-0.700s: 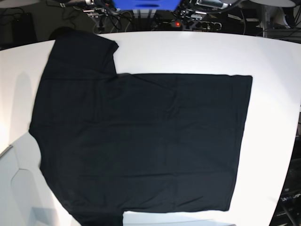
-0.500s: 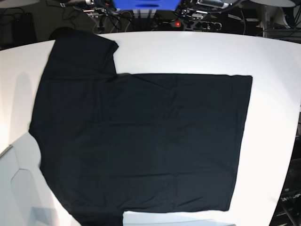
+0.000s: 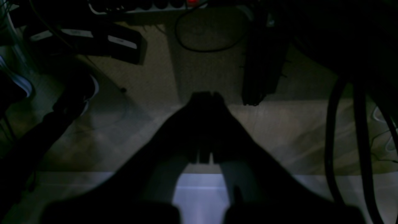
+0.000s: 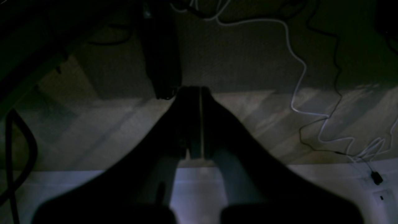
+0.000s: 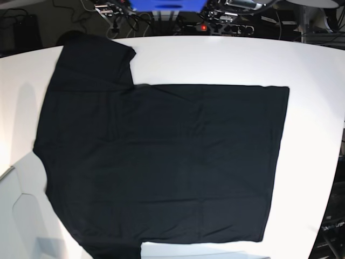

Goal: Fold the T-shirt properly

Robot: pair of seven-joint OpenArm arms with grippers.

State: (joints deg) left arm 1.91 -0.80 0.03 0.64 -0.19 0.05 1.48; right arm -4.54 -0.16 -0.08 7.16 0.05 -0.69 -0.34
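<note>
The T-shirt (image 5: 161, 162) lies flat and unfolded on the table (image 5: 312, 108). Both arms' jaws are pressed together, empty; they should spread, then pinch a sleeve edge cleanly.

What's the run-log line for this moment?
T-shirt: flat, unfolded, plain side up | table | left gripper: shut, empty | right gripper: shut, empty | fold not begun

Black T-shirt (image 5: 161, 167) spread flat, plain side up, unfolded, one short sleeve reaching the far left corner, straight hem to the right, lower edge running out of view
</note>
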